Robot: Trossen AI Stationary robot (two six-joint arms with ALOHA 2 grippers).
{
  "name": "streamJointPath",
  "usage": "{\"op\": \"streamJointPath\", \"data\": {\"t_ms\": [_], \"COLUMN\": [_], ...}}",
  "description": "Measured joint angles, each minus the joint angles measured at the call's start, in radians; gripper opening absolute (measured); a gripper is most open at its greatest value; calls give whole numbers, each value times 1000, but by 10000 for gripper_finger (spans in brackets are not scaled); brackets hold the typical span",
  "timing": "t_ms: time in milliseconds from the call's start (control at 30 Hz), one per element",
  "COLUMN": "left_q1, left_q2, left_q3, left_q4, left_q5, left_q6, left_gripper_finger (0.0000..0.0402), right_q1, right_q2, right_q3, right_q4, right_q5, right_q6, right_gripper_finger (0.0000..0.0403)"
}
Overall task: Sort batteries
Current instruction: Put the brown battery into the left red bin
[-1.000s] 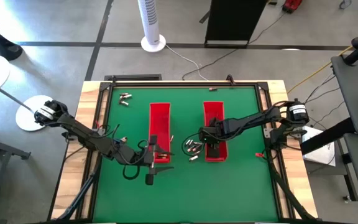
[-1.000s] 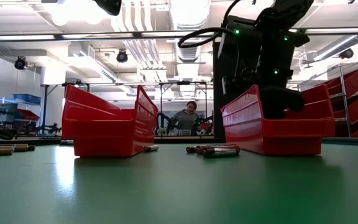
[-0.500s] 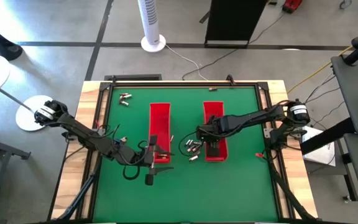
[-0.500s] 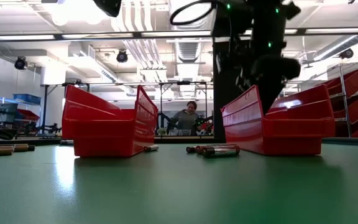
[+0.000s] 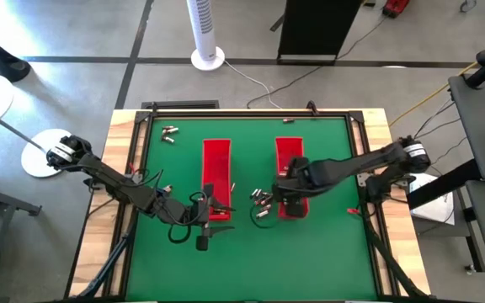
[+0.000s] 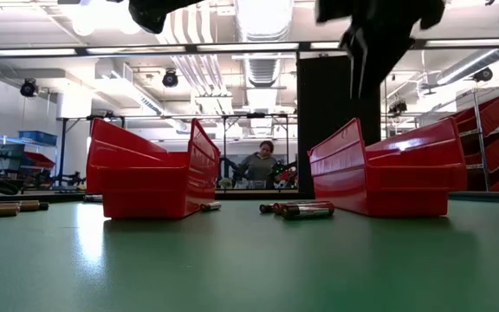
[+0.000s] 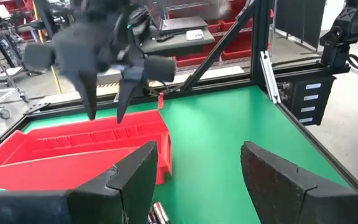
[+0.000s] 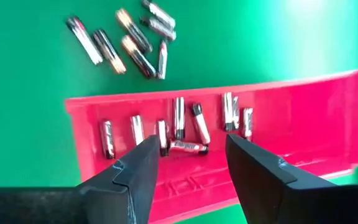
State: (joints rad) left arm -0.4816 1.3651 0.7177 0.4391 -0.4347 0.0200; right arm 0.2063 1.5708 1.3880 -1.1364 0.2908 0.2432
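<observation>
Green mat [image 5: 327,252] framed by black rail and wooden border; wide bare stretch along near edge and down right side, another between the trays

Two red trays lying parallel mid-table, well apart: left tray [image 5: 215,172], right tray [image 5: 290,160]

Right gripper [image 5: 286,204] above near end of right tray, fingers [image 8: 135,171] spread apart, nothing between them. In right wrist view, eight or so batteries [image 8: 179,124] lying on that tray's floor near its end wall, most lined up side by side, one crosswise

Loose cluster of batteries [image 5: 262,199] on mat just beside right tray, on the side facing left tray; same cluster at tray's foot in low view [image 6: 297,209]

Smaller group of batteries [image 5: 170,133] near far left corner, well apart from both trays

Left gripper [image 5: 204,220] at near end of left tray, fingers [image 7: 135,180] wide apart, empty. Left tray floor mostly in view, near end partly hidden by the arm

Low view: more batteries [image 6: 7,206] at far left edge of mat

No readable writing or labels
</observation>
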Motion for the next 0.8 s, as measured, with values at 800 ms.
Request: {"op": "streamJointPath", "data": {"t_ms": [800], "left_q1": [0], "left_q2": [-103], "left_q3": [0], "left_q4": [-173], "left_q5": [-3], "left_q6": [-71], "left_gripper_finger": [210], "right_q1": [463], "right_q2": [10], "right_q3": [-95], "right_q4": [571], "right_q5": [504], "right_q6": [150], "right_gripper_finger": [167]}}
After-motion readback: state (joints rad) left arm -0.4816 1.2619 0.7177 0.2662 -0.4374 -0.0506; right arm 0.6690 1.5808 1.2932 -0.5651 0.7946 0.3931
